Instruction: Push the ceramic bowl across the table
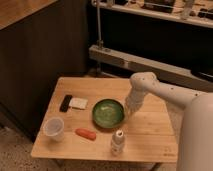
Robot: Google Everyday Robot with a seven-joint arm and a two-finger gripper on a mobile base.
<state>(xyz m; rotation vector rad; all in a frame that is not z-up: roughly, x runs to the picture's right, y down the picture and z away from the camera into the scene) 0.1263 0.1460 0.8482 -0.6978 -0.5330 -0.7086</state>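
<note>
The green ceramic bowl sits near the middle of the light wooden table. It is round, shallow and glossy with a darker rim. My white arm comes in from the right. The gripper hangs down at the bowl's right rim, at or very near its edge; I cannot tell whether it touches.
A white plastic cup stands at the front left. An orange carrot-like item lies in front of the bowl. A small white bottle stands at the front middle. A black object and a white packet lie at the left.
</note>
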